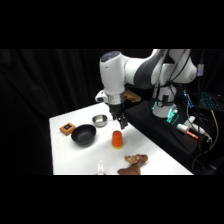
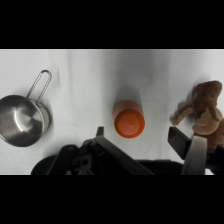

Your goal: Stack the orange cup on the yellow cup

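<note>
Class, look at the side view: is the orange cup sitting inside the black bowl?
No. The orange cup stands on the white table, clearly apart from the black bowl, which lies off to its side.

Orange cup [image 1: 117, 138] stacked upside down on yellow cup [image 1: 117, 147], mid-table. Gripper [image 1: 121, 123] just above, ~1 o'clock. Black bowl [image 1: 83, 134] at 9.
</note>
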Available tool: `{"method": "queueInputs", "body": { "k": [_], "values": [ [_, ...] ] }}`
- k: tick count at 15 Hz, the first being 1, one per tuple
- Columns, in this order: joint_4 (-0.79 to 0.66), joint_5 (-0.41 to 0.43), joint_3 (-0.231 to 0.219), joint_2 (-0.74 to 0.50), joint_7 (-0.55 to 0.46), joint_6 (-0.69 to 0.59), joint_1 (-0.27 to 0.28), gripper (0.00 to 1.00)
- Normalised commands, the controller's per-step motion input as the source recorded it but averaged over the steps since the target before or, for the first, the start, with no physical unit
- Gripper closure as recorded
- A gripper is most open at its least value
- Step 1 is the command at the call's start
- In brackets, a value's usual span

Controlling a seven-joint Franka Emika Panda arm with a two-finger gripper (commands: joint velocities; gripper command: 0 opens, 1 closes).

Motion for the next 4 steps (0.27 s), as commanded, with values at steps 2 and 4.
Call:
{"method": "queueInputs", "body": {
  "k": [2,4],
  "values": [
    [0.08,-0.023,0.049,-0.36,-0.04,-0.36,-0.013,0.00],
    [0.10,0.069,0.041,-0.26,-0.13,-0.26,-0.041,0.00]
  ]
}}
